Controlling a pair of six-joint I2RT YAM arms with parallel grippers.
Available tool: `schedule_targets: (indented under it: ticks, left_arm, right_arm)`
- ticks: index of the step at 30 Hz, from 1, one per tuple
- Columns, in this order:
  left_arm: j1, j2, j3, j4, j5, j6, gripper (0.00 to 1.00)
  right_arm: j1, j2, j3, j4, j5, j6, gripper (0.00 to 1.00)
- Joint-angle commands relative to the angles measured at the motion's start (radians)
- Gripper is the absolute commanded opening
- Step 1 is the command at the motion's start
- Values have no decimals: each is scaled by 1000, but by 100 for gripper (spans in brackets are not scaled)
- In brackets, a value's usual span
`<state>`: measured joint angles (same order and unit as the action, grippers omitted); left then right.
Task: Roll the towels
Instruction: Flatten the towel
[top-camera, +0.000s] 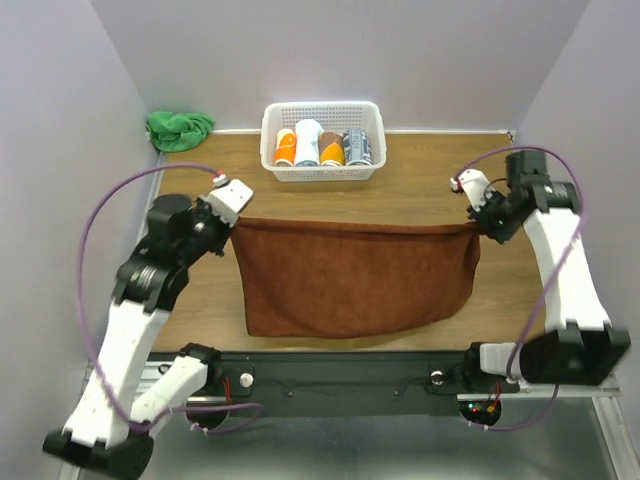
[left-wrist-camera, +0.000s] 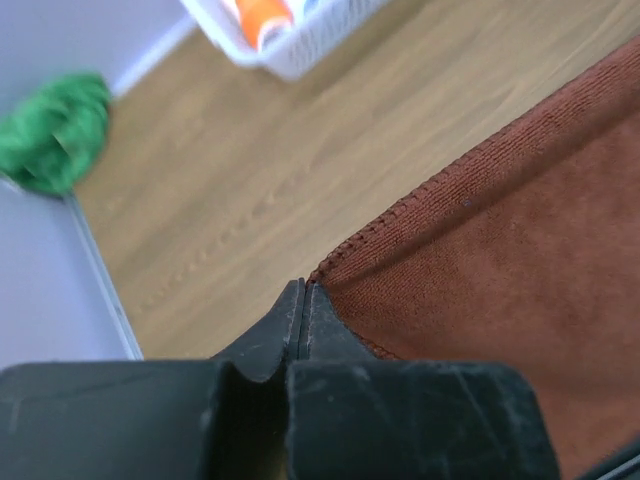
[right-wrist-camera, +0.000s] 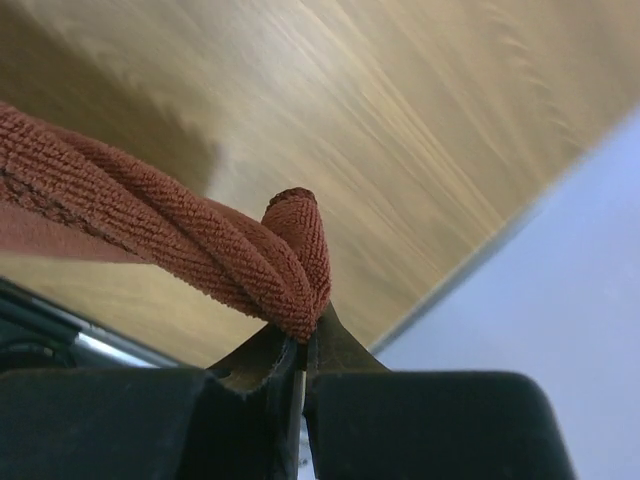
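Now | left gripper (top-camera: 233, 222) and right gripper (top-camera: 477, 228) each clamp a top corner of the reddish-brown towel (top-camera: 350, 275), stretching it taut before the basket (top-camera: 322, 172), likely to lay it flat | green towel (top-camera: 180, 128) lies crumpled left of the basket

No writing, label, brand or number can be read in any of the three views. The rolls (top-camera: 308, 143) in the white basket (top-camera: 325, 172) at the far edge of the table (top-camera: 425, 185) show only colours and patterns. The print on the grey-patterned roll (top-camera: 357, 146) is too small to tell if it has letters.
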<state>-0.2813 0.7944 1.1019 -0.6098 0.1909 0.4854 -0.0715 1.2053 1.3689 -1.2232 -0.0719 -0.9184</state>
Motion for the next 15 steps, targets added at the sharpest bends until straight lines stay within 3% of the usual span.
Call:
schedule_targets:
  ticks: [1, 4, 7, 8, 10, 12, 15]
  left_arm:
    - [13, 175, -79, 154, -177, 10, 0]
    - [27, 319, -102, 258, -219, 1, 0]
    - [59, 477, -87, 346, -225, -14, 0]
    - [86, 565, -73, 372, -228, -24, 6]
    - [134, 652, 8, 363, -190, -51, 28]
    - [210, 741, 76, 325, -72, -97, 50]
    - [267, 767, 170, 254, 68, -108, 62]
  right_arm:
    - [-7, 259, 25, 145, -25, 13, 1]
    - [22, 400, 81, 208, -54, 82, 4]
    - [52, 587, 198, 263, -72, 180, 24]
    - [55, 687, 244, 261, -86, 240, 43]
    - [53, 761, 376, 258, -75, 300, 66]
    - [47, 792, 426, 260, -54, 352, 68]
    - [26, 725, 417, 258, -69, 391, 69]
